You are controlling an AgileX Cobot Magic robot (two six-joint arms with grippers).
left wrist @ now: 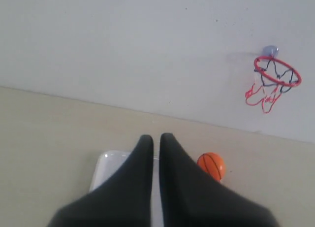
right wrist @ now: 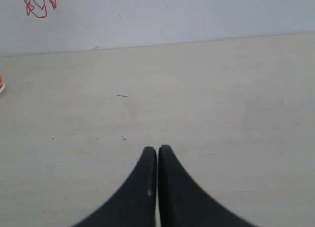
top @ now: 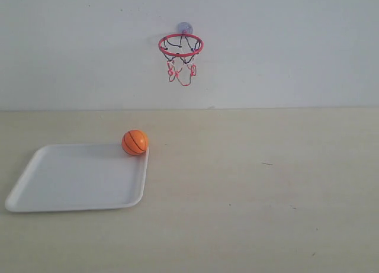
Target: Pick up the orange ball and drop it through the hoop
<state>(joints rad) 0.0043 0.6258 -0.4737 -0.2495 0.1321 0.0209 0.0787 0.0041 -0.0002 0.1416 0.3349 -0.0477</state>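
Ball [top: 135,142] rests at the 1 o'clock corner of the tray [top: 77,178], the hoop [top: 180,45] hangs on the wall [top: 284,48] toward its 1 o'clock, and the left gripper [left wrist: 156,138] and right gripper [right wrist: 157,149] are both pressed together and empty, so pickup and drop are all yet to do.

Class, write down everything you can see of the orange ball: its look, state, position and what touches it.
The orange ball is a small round toy basketball, orange with thin black seam lines, looking smooth and rubbery. It rests at the far right corner of the white tray in the exterior view, touching its rim; whether on or against it is unclear. Nothing grips it.
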